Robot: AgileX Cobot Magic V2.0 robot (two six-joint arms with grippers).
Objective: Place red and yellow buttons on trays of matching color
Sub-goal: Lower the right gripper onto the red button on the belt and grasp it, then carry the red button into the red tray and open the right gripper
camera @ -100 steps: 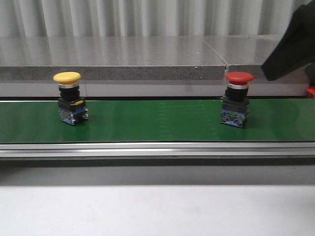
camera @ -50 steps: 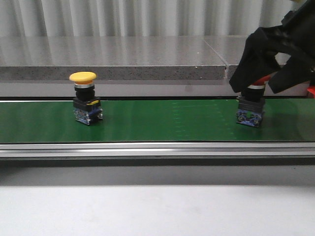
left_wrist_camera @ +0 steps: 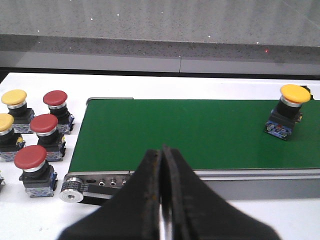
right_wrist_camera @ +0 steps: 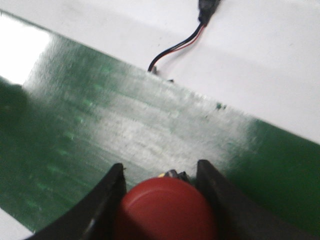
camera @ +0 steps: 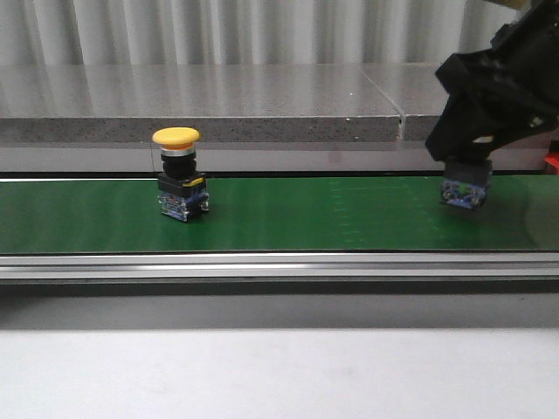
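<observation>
The step in hand looks like the pickup of the red button (right_wrist_camera: 165, 207): at the right edge of the front frame the right gripper (camera: 489, 113) sits down over it, hiding the cap so that only the blue-and-black base shows, already lifted clear of the green conveyor belt (camera: 306, 218), and in the right wrist view the two fingers (right_wrist_camera: 102, 210) stand on either side of the red cap, pinching it. The yellow button (camera: 180, 173) stands upright and alone on the belt at left centre of the front frame, well apart from the red one. The left gripper (left_wrist_camera: 162, 200), at the bottom centre of its wrist view, is pressed together on nothing. At the left of that view a cluster of spare buttons (left_wrist_camera: 35, 135), red and yellow, waits beside the belt's end. The edge of a red tray shows at the right edge of the front frame, so the next move probably calls for a carry toward that tray. No brand, label or writing can be read
</observation>
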